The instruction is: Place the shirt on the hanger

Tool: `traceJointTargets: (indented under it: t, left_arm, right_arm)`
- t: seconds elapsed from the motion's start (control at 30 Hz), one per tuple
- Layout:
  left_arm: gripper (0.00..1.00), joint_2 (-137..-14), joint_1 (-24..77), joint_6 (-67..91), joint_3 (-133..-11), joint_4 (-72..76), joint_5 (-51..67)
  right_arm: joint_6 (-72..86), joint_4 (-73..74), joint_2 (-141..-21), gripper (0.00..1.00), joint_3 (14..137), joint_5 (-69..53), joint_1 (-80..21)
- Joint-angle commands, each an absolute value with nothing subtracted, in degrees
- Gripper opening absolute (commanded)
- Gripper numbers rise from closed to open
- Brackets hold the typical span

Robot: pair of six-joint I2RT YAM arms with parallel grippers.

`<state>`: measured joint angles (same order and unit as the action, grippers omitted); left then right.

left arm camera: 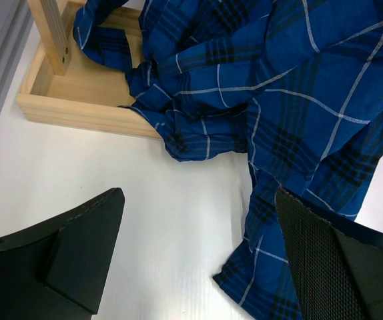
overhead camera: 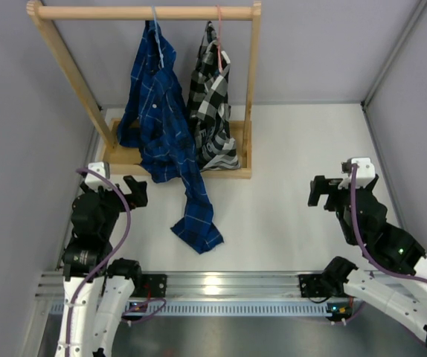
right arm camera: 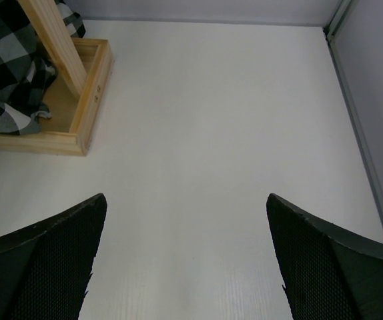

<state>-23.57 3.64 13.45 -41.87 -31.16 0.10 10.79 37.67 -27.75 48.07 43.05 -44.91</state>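
Note:
The dark blue plaid shirt (overhead camera: 158, 111) hangs from the light-blue wire hanger (overhead camera: 155, 16) on the wooden rod, and a sleeve trails down over the rack base onto the table. It fills the upper right of the left wrist view (left arm camera: 278, 100). My left gripper (overhead camera: 135, 191) is open and empty, well above the table just left of the trailing sleeve (left arm camera: 271, 267). My right gripper (overhead camera: 323, 192) is open and empty over bare table at the right (right arm camera: 185, 267).
A wooden rack (overhead camera: 146, 13) stands at the back with its base tray (overhead camera: 117, 152). A black-and-white checked shirt (overhead camera: 212, 104) hangs on a pink-red hanger (overhead camera: 219, 22) beside the blue one. Grey walls close in left, back and right.

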Motion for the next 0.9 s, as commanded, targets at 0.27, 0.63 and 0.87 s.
traceJointTargets:
  t: [0.27,0.63,0.87]
  left_arm:
    - [0.98,-26.2,3.1,12.8,-42.7,-29.1,3.3]
    - [0.98,-26.6,3.1,12.9,-42.5,-29.2,4.6]
    - [0.98,-25.4,3.1,13.1,-42.4,-29.2,4.5]
  right_arm:
    - [9.1,33.3,-30.1,0.99,50.7,45.9,-44.2]
    - [10.1,33.5,-29.4,0.99,49.6,45.2,-44.2]
    - [9.7,34.3,-27.9,1.0,49.0,46.2,-44.2]
